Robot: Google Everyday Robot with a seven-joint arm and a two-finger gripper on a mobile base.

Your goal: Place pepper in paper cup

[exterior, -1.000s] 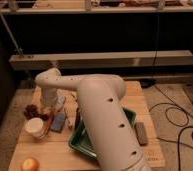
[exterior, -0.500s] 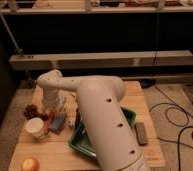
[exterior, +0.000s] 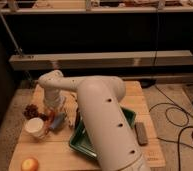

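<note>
The paper cup (exterior: 36, 127), small and white, stands at the left of the wooden table (exterior: 125, 95). A slim red-orange pepper (exterior: 50, 120) shows as a sliver just right of the cup, mostly hidden under the wrist. My gripper (exterior: 52, 114) points down at the end of the white arm (exterior: 97, 115), directly over the pepper and close to the table top, between the cup and a grey-blue block (exterior: 58, 122). Whether it holds the pepper does not show.
A dark red grape bunch (exterior: 30, 110) lies behind the paper cup. A green tray (exterior: 80, 141) sits mid-table, partly under the arm. A round orange fruit (exterior: 30, 164) rests at the front left corner. A dark flat object (exterior: 141, 133) lies at the right.
The gripper has come down slightly over the pepper beside the paper cup. The grey-blue block has turned and tilted; the other objects on the table have stayed put.
</note>
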